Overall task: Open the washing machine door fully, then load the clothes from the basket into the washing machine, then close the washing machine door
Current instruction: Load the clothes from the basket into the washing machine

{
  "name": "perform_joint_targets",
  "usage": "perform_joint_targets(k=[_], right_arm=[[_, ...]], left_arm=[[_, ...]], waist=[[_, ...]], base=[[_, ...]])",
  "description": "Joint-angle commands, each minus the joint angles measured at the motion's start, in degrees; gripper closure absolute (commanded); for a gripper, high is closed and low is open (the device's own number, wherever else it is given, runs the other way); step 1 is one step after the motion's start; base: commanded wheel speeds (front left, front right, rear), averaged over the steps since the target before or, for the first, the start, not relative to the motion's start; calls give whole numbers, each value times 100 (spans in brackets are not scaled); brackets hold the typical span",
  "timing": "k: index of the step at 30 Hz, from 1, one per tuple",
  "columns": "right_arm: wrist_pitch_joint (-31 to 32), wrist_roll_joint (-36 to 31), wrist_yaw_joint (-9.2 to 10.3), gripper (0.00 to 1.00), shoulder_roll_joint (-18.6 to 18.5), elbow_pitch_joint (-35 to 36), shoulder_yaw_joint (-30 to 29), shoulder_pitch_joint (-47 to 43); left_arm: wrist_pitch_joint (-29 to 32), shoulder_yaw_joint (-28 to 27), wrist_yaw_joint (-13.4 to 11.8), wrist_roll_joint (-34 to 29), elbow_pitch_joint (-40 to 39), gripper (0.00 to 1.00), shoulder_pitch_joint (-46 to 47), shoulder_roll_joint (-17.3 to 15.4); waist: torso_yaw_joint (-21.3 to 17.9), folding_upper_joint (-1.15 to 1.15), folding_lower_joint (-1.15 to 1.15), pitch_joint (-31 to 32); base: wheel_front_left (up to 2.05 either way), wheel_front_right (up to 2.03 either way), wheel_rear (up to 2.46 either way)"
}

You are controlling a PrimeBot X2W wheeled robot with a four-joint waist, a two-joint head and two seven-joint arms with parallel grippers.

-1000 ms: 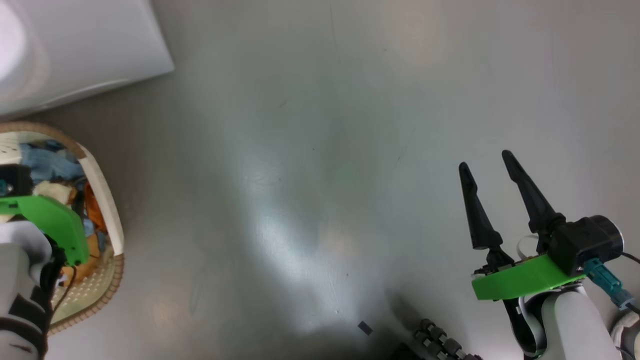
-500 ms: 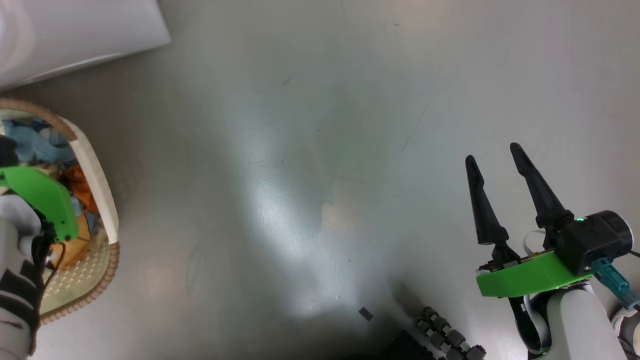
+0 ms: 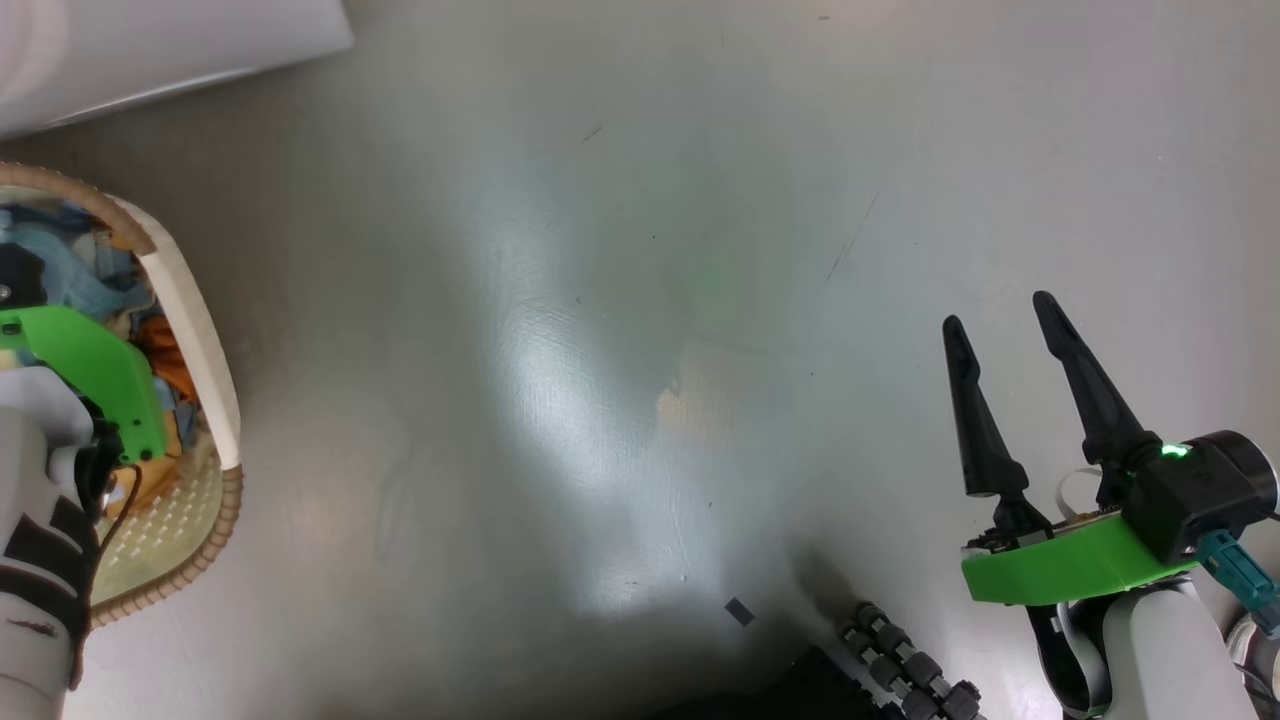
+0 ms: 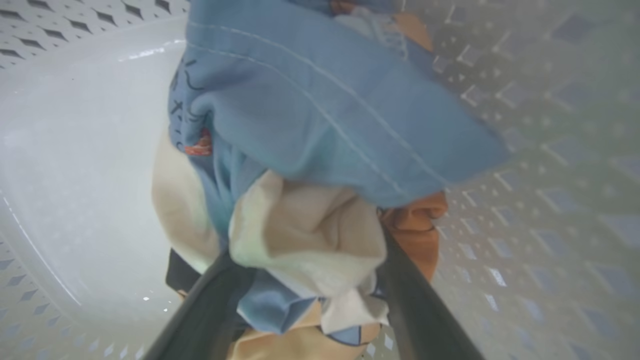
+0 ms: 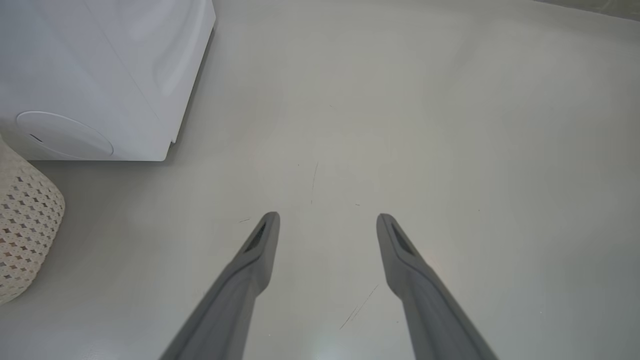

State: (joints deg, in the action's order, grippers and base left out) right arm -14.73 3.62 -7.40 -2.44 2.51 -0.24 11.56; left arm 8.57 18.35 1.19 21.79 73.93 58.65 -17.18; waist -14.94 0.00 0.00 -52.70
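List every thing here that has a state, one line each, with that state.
clothes, bunched up inside the basket
basket, upright on the floor, loaded
left gripper, open, straddling the clothes
right gripper, open, empty, above the floor
washing machine, round flap low on its front shut

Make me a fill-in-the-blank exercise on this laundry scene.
1. The left gripper reaches into the ____, its fingers either side of the clothes.
2. The right gripper, over bare floor, holds ____.
3. The largest piece of cloth is light ____.
Missing words: basket; nothing; blue.
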Motion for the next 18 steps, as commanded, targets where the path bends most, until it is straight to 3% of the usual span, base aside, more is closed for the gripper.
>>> perform_joint_targets(k=[1,2,3,18], right_arm=[[-27,28,-9,0,-43,105,119,-215],[-27,75,-9,0,-43,107,119,-204],[-27,123,-9,0,-43,107,117,-199],[-27,93,-9,0,-43,99,212,29]], left_arm=[[12,-74,-25,61,-1,47,-121,-232],[48,-63,-2,67,0,92,-130,-230],[97,-51,32,73,0,100,-138,-227],[-153,-109,127,311,2,100,-267,-163]], waist=[[0,0,0,-4],[0,0,0,-5],[2,0,0,-9],[95,0,0,118]], base=[[0,0,0],[0,0,0],[0,0,0],[0,0,0]])
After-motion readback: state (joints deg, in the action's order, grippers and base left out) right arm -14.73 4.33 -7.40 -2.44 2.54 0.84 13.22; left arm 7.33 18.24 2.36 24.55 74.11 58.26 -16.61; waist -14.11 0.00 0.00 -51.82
